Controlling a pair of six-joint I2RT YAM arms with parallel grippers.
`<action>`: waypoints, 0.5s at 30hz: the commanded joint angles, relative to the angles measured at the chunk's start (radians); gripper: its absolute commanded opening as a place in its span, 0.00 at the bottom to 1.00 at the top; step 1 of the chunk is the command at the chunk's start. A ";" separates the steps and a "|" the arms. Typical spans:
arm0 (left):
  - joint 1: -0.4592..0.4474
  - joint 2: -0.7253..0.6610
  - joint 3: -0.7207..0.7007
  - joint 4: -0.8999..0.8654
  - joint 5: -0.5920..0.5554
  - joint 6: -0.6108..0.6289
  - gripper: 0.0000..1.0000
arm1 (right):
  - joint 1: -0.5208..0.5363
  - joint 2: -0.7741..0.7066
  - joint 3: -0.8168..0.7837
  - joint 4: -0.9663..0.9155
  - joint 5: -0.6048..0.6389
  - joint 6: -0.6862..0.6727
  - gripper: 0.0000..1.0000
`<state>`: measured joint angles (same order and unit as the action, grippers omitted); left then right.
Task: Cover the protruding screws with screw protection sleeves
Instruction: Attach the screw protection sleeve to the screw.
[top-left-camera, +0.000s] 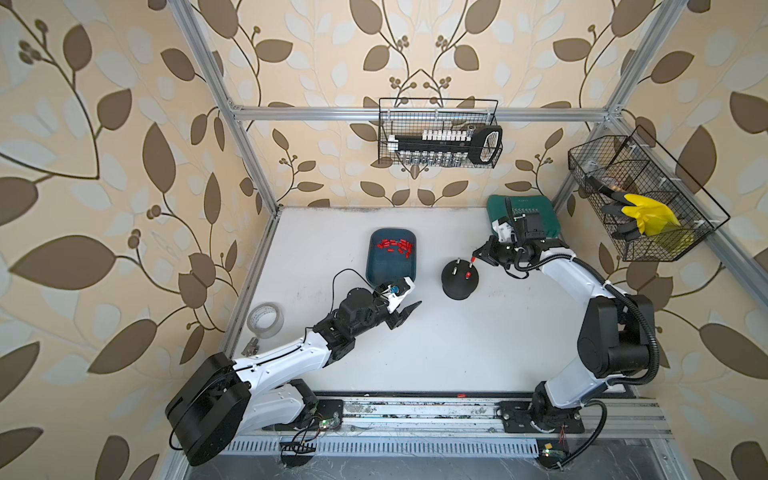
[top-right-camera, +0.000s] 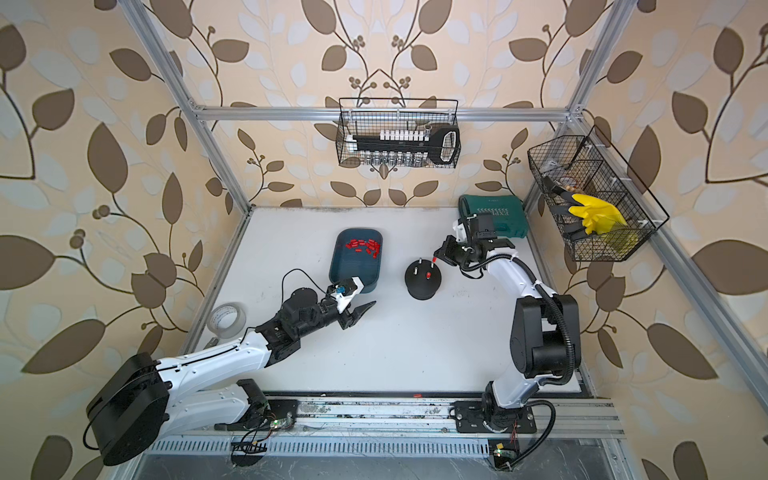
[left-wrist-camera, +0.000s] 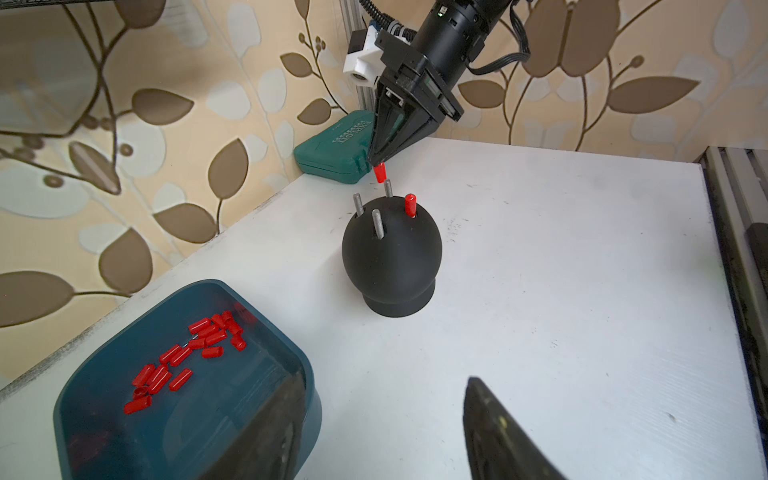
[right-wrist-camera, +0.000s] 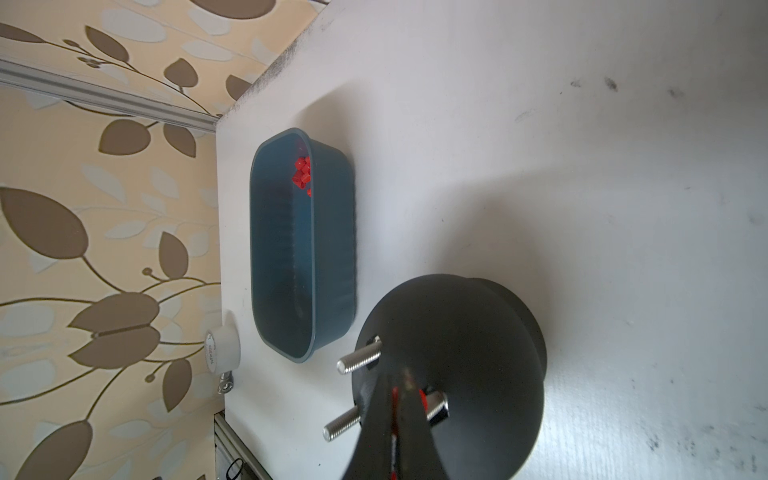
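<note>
Lettering shows on only two things. White print on the lid of the green case (left-wrist-camera: 332, 153), which lies behind the black dome base (left-wrist-camera: 390, 257) near the wall, seems to read "EXPLOIT"; the smaller marks beside it are too fine to read. The tape roll (right-wrist-camera: 222, 351), well apart from the base beyond the blue tray (right-wrist-camera: 332, 249), carries small print on its core that cannot be made out.

Four protruding screws (left-wrist-camera: 377, 222) rise from the top of the base. One wears a fitted sleeve (left-wrist-camera: 410, 205); three are bare silver thread. The right gripper (left-wrist-camera: 376, 160) hangs over the base from the case side, its jaws pinched together on a red sleeve (left-wrist-camera: 380, 173). The sleeve's lower end sits just above the tip of the rear bare screw (left-wrist-camera: 388, 188); whether they touch cannot be told. Loose screw protection sleeves (left-wrist-camera: 187, 357) lie heaped in the tray, just beside the base. The left gripper (left-wrist-camera: 385, 380) hovers near the base on the tray side, jaws spread wide with nothing between them.
</note>
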<state>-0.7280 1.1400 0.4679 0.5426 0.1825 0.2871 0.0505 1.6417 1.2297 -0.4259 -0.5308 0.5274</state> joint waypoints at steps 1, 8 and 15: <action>-0.011 -0.017 0.021 0.016 0.019 -0.002 0.63 | 0.008 -0.042 0.018 -0.027 0.001 -0.002 0.00; -0.010 -0.020 0.021 0.014 0.020 -0.003 0.63 | 0.015 -0.050 0.018 -0.031 0.003 -0.004 0.00; -0.010 -0.028 0.021 0.007 0.022 0.000 0.63 | 0.020 -0.037 0.002 -0.037 0.032 -0.024 0.00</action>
<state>-0.7280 1.1393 0.4679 0.5411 0.1829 0.2871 0.0658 1.6165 1.2301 -0.4435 -0.5224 0.5251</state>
